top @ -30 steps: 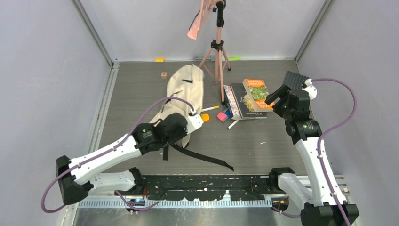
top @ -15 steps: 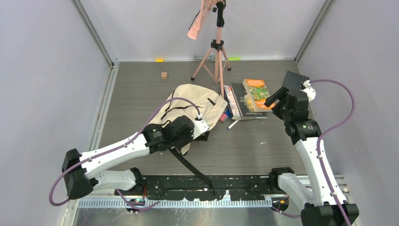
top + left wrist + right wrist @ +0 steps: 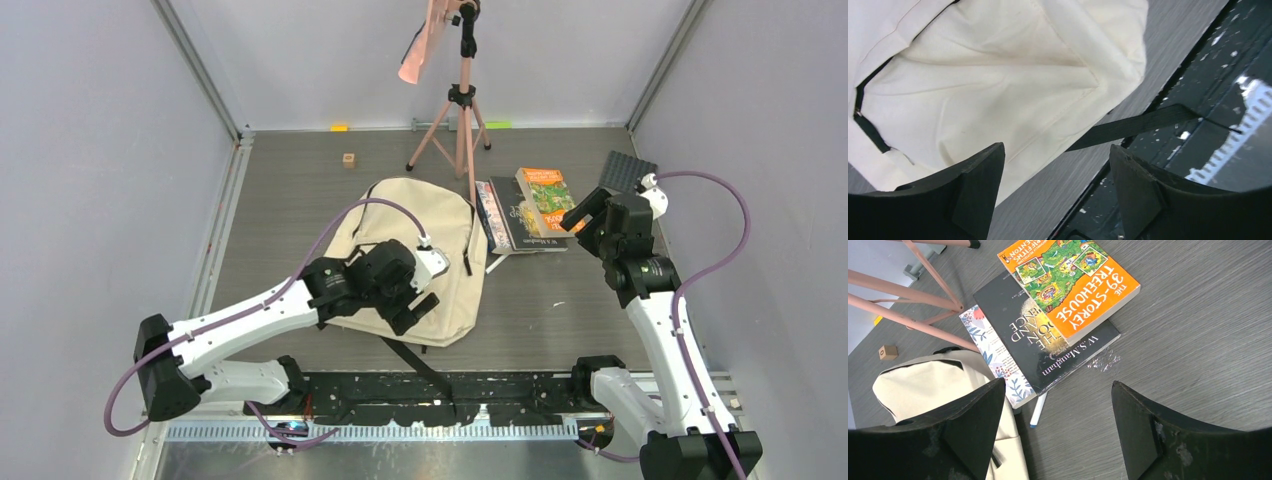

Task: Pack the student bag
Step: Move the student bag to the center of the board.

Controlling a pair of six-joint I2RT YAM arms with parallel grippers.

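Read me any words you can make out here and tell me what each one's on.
"THE 39-STOREY TREEHOUSE": on the orange book.
"W.S. Maugham": on the black book.
"THE" and "ENCE": the black book's title, partly covered.
Lettering at the orange book's top corner: partly cut off, "RIFFITHS" readable, the rest unreadable.

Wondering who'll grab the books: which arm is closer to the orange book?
Right. The right gripper hovers just beside the orange book; the left gripper is farther off, over the near edge of the bag.
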